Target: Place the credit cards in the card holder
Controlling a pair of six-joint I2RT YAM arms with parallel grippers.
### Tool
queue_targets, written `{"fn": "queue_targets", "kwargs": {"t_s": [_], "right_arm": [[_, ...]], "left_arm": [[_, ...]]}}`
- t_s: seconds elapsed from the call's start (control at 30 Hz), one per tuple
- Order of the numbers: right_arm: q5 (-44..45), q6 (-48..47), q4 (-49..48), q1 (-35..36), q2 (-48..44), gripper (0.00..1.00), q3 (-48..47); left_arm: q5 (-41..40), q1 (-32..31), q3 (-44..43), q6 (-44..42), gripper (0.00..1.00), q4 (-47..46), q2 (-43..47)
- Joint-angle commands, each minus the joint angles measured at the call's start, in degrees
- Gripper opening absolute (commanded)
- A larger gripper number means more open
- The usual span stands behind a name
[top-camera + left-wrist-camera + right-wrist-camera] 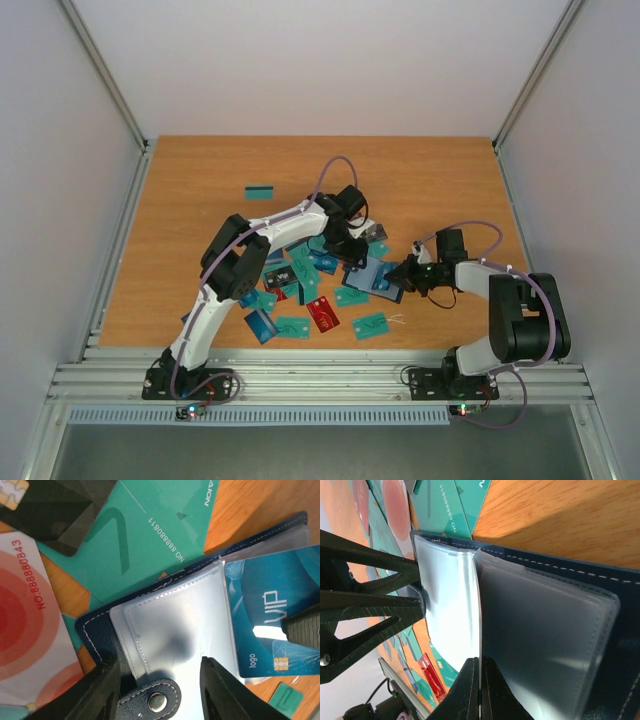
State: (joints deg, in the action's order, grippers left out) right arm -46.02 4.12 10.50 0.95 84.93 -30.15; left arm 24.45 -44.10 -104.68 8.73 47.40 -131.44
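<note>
Navy-blue card holder lies spread open on the wooden table, clear plastic sleeves fanned out, and both arms are right on it! Right gripper is clenched tight on the edge of a blue VIP card. Left gripper sits at the holder's opposite edge, jaws parted, one finger either side of the clasp tab (snap stud plainly showing), gripping nothing.

The blue VIP card is against the holder's sleeves. Whether it is tucked into a pocket, I cannot tell.

Outward now. A teal numbered card pokes out from under the holder's cover, and a black card overlaps it farther out. A red-and-white card sits just beside the holder's corner.

More credit cards litter the wood on the holder's left-arm side, with a red card nearer the bases. A lone teal card lies well apart from the holder, toward the back.
</note>
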Motion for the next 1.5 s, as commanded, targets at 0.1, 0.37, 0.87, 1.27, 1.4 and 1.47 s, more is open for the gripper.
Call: {"fn": "queue_targets", "kwargs": {"t_s": [0.1,0.37,0.87,1.27,1.4,1.47], "right_arm": [[0.8,0.9,-1.5,-0.2,0.0,0.01,1.2],[-0.3,3.0,-4.8,0.2,-0.7,0.01,2.1],[0.2,3.7,-8.0,2.7,0.0,0.01,3.1],[-0.3,3.8,-7.7,3.6,0.1,0.01,2.9],[-1.3,4.7,-7.9,4.0,0.1,0.01,3.6],[-1.6,5.1,-7.6,4.0,0.1,0.01,3.8]], "left_arm": [[-6.1,0.5,3.0,-1.6,0.53,2.0,2.7],[-3.5,0.4,4.4,-2.5,0.47,1.9,1.4],[-2.2,0.1,4.1,-1.7,0.23,2.0,-1.3],[-2.0,0.1,4.0,-1.4,0.19,2.2,-1.8],[-2.1,0.1,3.5,-1.4,0.19,2.5,-2.4],[-2.1,0.1,3.5,-1.3,0.18,2.6,-2.6]]}}
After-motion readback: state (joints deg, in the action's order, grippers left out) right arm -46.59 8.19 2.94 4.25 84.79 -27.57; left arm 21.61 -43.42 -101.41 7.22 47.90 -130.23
